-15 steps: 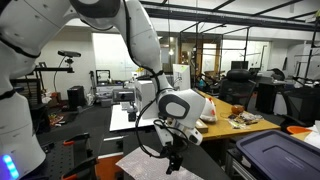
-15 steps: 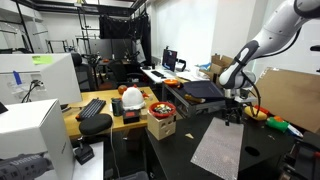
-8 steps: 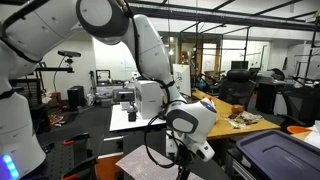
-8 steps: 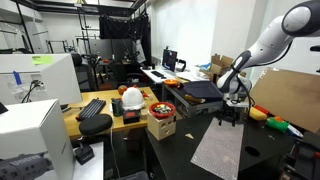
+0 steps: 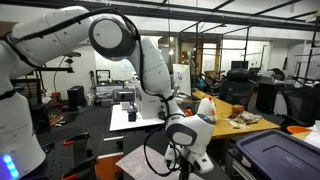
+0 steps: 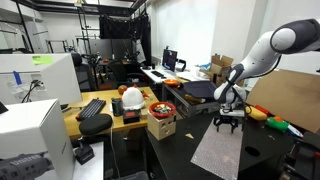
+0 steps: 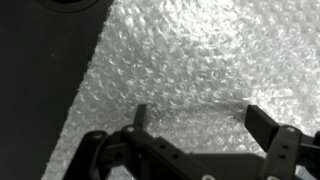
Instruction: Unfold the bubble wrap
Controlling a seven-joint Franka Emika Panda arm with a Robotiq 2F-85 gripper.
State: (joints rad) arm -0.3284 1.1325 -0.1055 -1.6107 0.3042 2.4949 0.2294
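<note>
Gripper (image 7: pixel 192 113) dropped lower, jaws wide apart abv bubble wrap (image 7: pixel 200 60).

The arm (image 5: pixel 150 65) bends steeply down, its jaws pointing straight downward and spread wide apart.

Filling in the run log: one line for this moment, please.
gripper: open | position: over bubble wrap | holding: nothing
</note>
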